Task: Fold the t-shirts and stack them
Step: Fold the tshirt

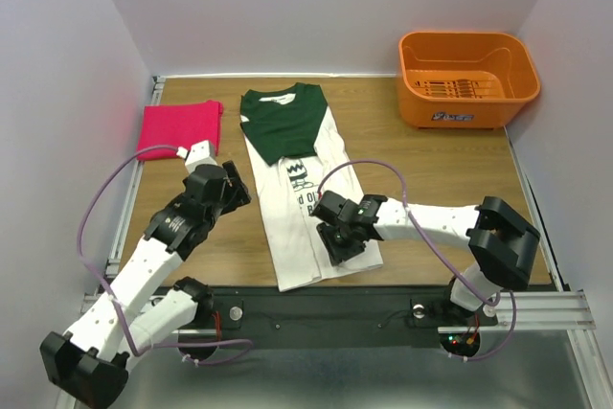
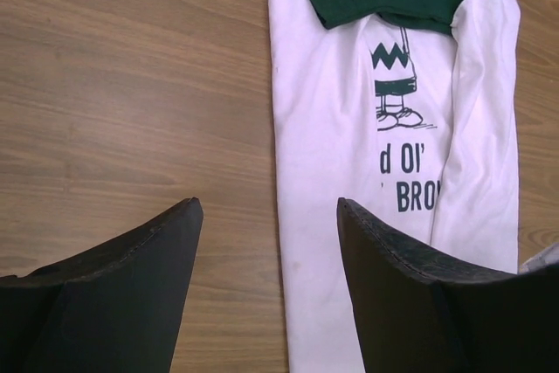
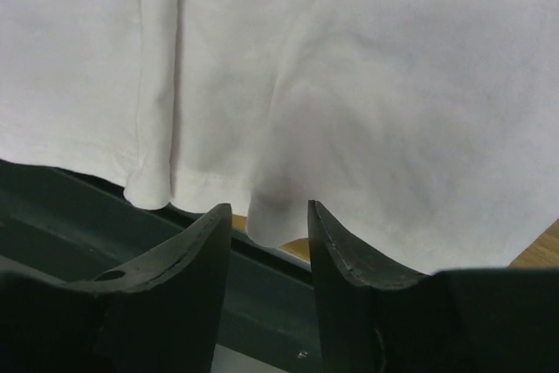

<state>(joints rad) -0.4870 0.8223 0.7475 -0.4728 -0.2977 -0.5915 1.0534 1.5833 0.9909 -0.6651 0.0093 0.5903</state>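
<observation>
- where the brown wooden desk (image 1: 431, 179) runs down its middle, white cotton t-shirt with dark green sleeves and black cartoon print (image 1: 292, 237) lies folded long, collar far, hem at near edge.
- plain pink-red cloth t-shirt (image 1: 179, 129): folded square, far-left corner.
- left gripper (image 2: 266, 207): jaws spread, empty, above bare wood just beside white t-shirt's left edge.
- right gripper (image 3: 269, 207): jaws parted, nothing pinched, at that hem.
- orange plastic basket (image 1: 466, 37): far-right corner.
</observation>
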